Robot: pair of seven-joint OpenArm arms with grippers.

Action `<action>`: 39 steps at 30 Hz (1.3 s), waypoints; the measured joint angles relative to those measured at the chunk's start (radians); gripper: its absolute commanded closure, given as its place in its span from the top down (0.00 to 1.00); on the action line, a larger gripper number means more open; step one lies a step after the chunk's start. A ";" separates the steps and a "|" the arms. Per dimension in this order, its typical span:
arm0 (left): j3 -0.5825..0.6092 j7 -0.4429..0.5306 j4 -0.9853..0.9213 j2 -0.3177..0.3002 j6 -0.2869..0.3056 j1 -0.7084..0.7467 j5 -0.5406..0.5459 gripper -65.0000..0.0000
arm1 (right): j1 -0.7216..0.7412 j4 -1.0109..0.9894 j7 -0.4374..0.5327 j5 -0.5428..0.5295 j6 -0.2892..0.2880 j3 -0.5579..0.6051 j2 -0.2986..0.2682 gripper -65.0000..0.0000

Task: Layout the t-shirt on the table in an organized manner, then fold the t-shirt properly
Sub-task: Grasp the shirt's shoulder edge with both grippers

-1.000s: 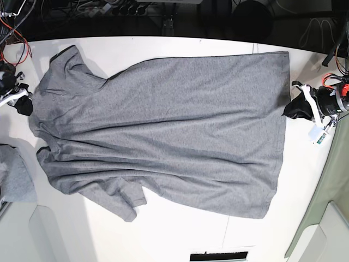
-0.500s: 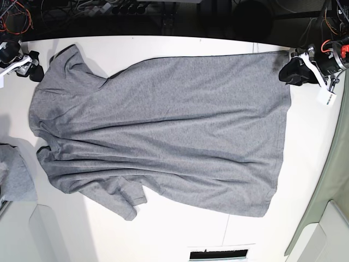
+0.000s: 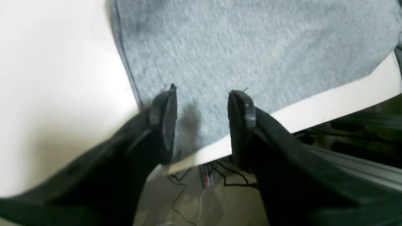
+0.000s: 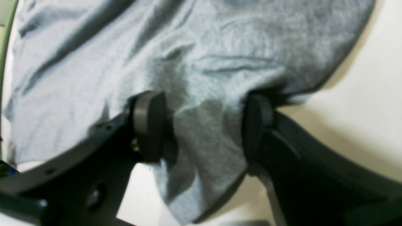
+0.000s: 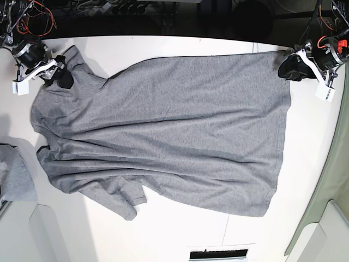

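The shirt [image 5: 163, 131] lies spread across the table [image 5: 180, 46], collar end toward the right arm's side of the base view, hem toward the left arm's side. Long creases run through its lower half, and the near sleeve is bunched, so the layout step looks unfinished.

The left gripper [image 5: 287, 70] sits at the far hem corner, the right gripper [image 5: 59, 73] at the far shoulder. Placed at opposite ends of the far edge, they are probably poised to pinch both ends and pull that edge taut.

The left wrist view shows what the base view cannot: the left gripper [image 3: 201, 116] stands parted, its fingertips [image 3: 241, 106] straddling the hem corner at the table's edge, with nothing clamped. The right wrist view shows the right gripper [image 4: 201, 125] likewise spread wide, a rumpled fold of cloth lying between its fingers [image 4: 147, 122]; whether the pads touch the fabric cannot be told.

Only the base view shows the overall lie, and a second grey cloth [image 5: 13, 180] near the table's corner.
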State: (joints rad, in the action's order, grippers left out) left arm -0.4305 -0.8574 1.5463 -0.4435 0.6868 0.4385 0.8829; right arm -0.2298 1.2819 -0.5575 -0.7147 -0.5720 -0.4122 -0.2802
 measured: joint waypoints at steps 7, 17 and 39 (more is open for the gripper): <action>0.000 0.011 -0.002 0.001 -0.003 0.063 -0.094 0.45 | 0.000 0.001 -0.005 -0.003 -0.012 0.001 0.023 0.57; 0.000 0.125 -0.002 0.011 -0.032 0.057 -0.208 0.45 | 0.003 0.001 -0.011 -0.003 -0.012 0.001 0.023 0.57; 0.056 0.204 0.020 0.063 -0.004 0.074 -0.219 0.00 | 0.000 0.014 -0.197 -0.109 -0.003 -0.059 0.021 0.00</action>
State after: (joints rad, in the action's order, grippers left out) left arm -0.3744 -0.6529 1.5661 -0.3809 0.6827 0.5129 0.6643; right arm -0.2302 1.2961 -0.7547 -0.8238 -0.5751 -0.4709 -0.2596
